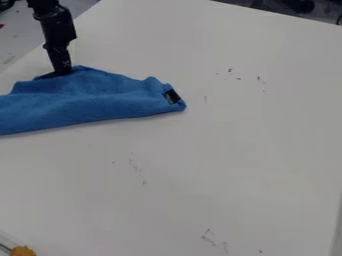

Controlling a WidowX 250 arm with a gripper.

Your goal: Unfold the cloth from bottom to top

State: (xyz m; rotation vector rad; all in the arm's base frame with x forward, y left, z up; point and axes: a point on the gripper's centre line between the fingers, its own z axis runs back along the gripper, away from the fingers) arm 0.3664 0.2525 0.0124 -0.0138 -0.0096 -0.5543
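cloth, left end: blue cloth (87,104) runs up to the view's left edge; where it ends, can't tell
cloth, place: upper left part of the white table (234,150), lying in a bunched, long strip
cloth, long axis: side to side, rising slightly toward the right
orange thing: small, at the lower left corner (23,251), well apart from cloth
gripper, place: black gripper (61,73) hangs down at the cloth's far edge, left of the peak there, tip against or just at the fabric
gripper, state: can't tell if spread, pressed together or pinching cloth
KEY, gripper to cloth: most of the cloth lies on the near side of the gripper, spreading out to left and right; long axis runs across the bottom-to-top direction
nearer arm: only one, already at far edge
next move, judged: if a layer gets gripped here, pull up and away, square across the long axis; sideways pull would likely just drag it
risk, judged: both layers caught, whole cloth slides
cloth, right end: narrow tip with dark tag (172,96), well apart from gripper
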